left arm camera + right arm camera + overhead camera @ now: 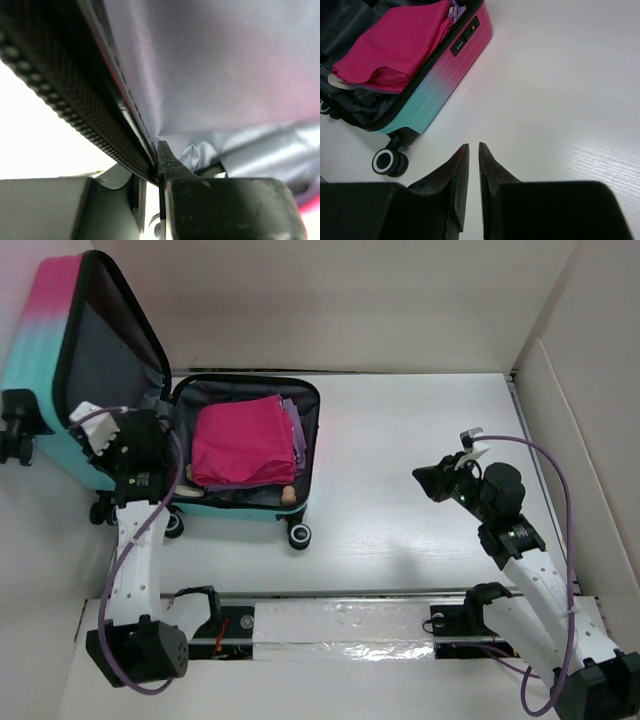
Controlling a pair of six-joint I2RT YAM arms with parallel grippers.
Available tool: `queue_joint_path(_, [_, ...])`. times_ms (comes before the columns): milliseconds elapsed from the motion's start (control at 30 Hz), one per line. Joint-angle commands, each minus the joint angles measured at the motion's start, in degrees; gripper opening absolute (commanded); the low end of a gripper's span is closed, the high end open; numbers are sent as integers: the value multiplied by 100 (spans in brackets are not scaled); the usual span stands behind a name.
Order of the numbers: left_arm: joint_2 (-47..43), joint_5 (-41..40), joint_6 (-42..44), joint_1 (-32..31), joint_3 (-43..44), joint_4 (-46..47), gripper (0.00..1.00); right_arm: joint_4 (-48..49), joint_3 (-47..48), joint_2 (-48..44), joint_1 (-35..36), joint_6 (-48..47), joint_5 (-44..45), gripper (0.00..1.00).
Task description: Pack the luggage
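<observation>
The luggage (110, 335) lies open in the upper left of the top view. Its base is flat on the white table (400, 410), and its lid stands upright against the left edge of the frame, grey lining facing right. A folded magenta cloth (240, 440) fills most of the base, with a purple cloth (297, 430) showing at its right side. The left gripper (140, 440) is at the lid's lower rim. In the left wrist view, which is very close and partly blurred, its jaws appear pinched tight on the zippered edge. The right gripper (473, 150) hovers over bare table at centre right, well apart from the case, its fingers parted by only a narrow slit and holding nothing.
</observation>
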Motion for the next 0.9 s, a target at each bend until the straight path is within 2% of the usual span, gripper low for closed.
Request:
queue_joint_path(0, [-430,-217,711,-2030,-393,663,0,376,96,58,42,-72,-14,19])
queue_joint_path(33, [-422,-222,713,-2509,-482,663,0,376,104,59,103,-90,4,20])
queue_joint_path(67, [-413,-744,817,-2932,-587,594,0,385,113,128,103,-81,21,20])
queue_joint_path(133, [-361,-1029,871,-3671,-938,515,0,385,131,208,217,-90,117,20])
queue_joint_path(167, [-343,-1204,862,-4431,-1070,488,0,403,131,286,218,-90,170,20])
queue_joint_path(233, [-221,-1512,723,-5156,-1343,383,0,385,166,383,366,-107,346,20])
queue_joint_path(333, [139,-1644,64,-6457,-1344,-328,0,376,183,524,429,-134,522,20])
queue_joint_path(367, [262,-1863,-277,-6782,-1249,-1052,0,376,192,542,481,-134,557,20])
queue_joint_path(400, [559,-1831,-1055,-7273,-1117,-1433,17,385,201,568,533,-142,584,21])
queue_joint_path(433, [693,-1821,-1515,-7521,-837,-1872,39,368,201,603,534,-142,671,21])
queue_joint_path(467, [825,-2048,-1868,-7820,-713,-2164,68,368,201,612,534,-134,715,22])
queue_joint_path(500, [1052,-2067,-2150,-8119,-572,-2628,75,376,210,621,586,-125,742,22])
queue_joint_path(533, [1150,-1998,-1665,-8443,-301,-2485,78,359,210,647,587,-134,760,23])
queue_joint_path(567, [1282,-1675,-1391,-8542,-90,-2309,84,350,227,656,587,-134,803,23])
queue_joint_path(600, [1562,-1524,-1257,-8622,156,-2290,85,315,236,656,639,-134,856,23])
queue_joint_path(667, [1792,-1453,-1003,-8947,947,-2342,83,289,236,613,639,-125,1014,23])
queue_joint_path(767, [1969,-1426,-650,-9027,1774,-2123,77,332,183,577,639,-90,1155,22])
queue_joint_path(833, [1776,-1286,-440,-8756,2056,-1615,74,332,183,603,639,-81,1164,17])
queue_joint_path(867, [1645,-720,-99,-8171,2066,-1343,72,341,183,621,639,-90,1173,15])
